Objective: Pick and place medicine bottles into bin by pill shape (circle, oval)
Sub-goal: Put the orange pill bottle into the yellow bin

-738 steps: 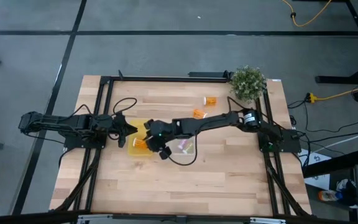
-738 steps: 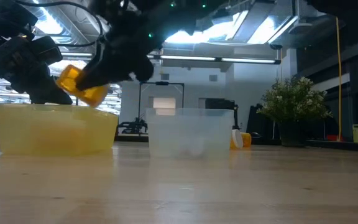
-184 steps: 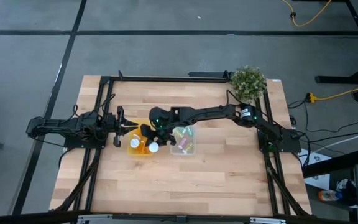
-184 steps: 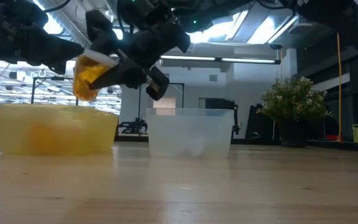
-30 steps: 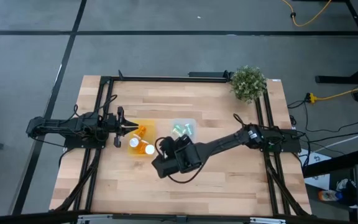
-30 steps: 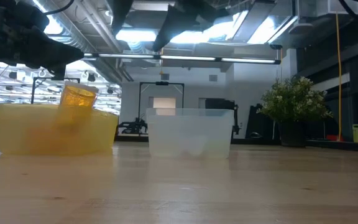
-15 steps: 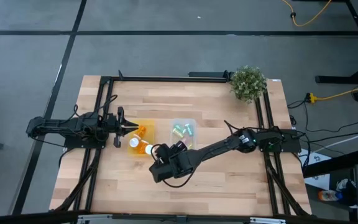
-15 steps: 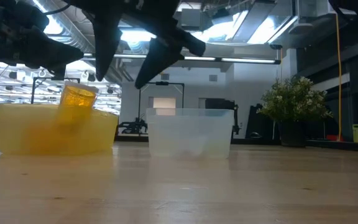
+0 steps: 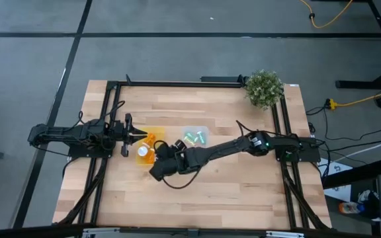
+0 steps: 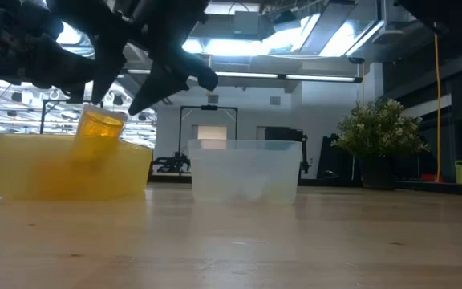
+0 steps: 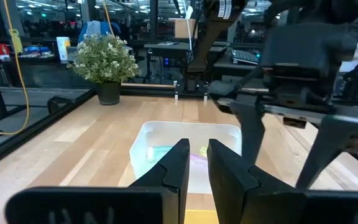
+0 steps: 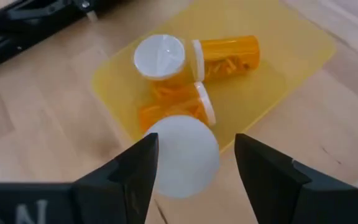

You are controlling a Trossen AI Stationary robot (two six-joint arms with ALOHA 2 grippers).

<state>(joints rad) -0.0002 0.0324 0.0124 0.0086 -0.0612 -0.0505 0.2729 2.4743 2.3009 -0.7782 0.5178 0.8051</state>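
High view first: the yellow bin (image 9: 152,134) sits left of the middle of the wooden table (image 9: 243,192), and the right gripper (image 9: 159,162) hangs just over its near edge, the right arm stretched across from the far side of the clear bin (image 9: 194,129). Right wrist view gives the close look: its two dark fingers (image 12: 135,174) are spread, one on each side of a white cap (image 12: 182,155) at the yellow bin's near rim, with a sliver of daylight on one side, so nothing is pinched. Deeper in the yellow bin lie three more orange medicine bottles (image 12: 225,53), one upright with its cap facing up and two on their sides. Low view shows one orange bottle (image 10: 100,132) tilted and poking above the yellow bin's rim. Just beside the yellow bin, the clear bin holds the pale green-teal bottles (image 9: 192,138). On the yellow bin's other side waits the left gripper (image 9: 129,134), pointed at it, fingers drawn close with only a thin slit between them and nothing in it. A potted plant (image 9: 264,88) stands well away from the yellow bin at the table's far corner.
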